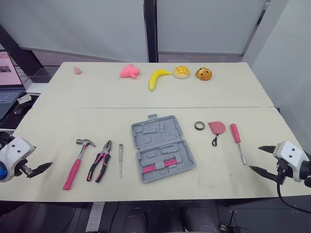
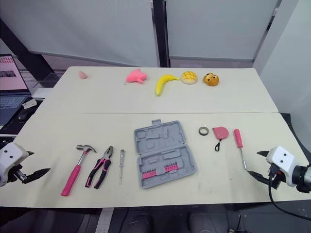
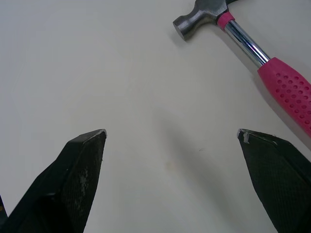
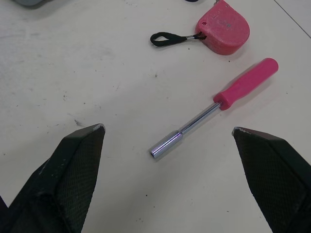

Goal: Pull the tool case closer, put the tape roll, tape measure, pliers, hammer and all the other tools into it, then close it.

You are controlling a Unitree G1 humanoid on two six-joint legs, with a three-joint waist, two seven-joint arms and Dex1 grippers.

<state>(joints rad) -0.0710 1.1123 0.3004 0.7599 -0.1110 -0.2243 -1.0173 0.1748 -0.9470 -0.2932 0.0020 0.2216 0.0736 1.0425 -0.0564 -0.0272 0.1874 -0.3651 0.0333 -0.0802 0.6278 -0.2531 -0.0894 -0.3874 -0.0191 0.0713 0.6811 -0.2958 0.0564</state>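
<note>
The grey tool case (image 1: 162, 148) lies open at the table's middle, a row of pink bits in its near half. To its left lie a pink-handled hammer (image 1: 77, 162), pink-and-black pliers (image 1: 100, 161) and a small clear screwdriver (image 1: 121, 159). To its right sit the tape roll (image 1: 199, 125), the pink tape measure (image 1: 216, 128) and a pink nut driver (image 1: 237, 141). My left gripper (image 3: 172, 133) hovers open at the near left edge, short of the hammer head (image 3: 201, 19). Open too, my right gripper (image 1: 257, 158) stands at the near right, facing the nut driver (image 4: 218, 99) and the tape measure (image 4: 223, 29).
Toy foods line the far table: a pink toy (image 1: 129, 72), a banana (image 1: 157, 77), a yellow bun (image 1: 181, 72), a brown toy (image 1: 203, 74) and a small pink piece (image 1: 77, 71). A laptop (image 1: 7, 82) and a mouse (image 1: 22, 109) sit off to the left.
</note>
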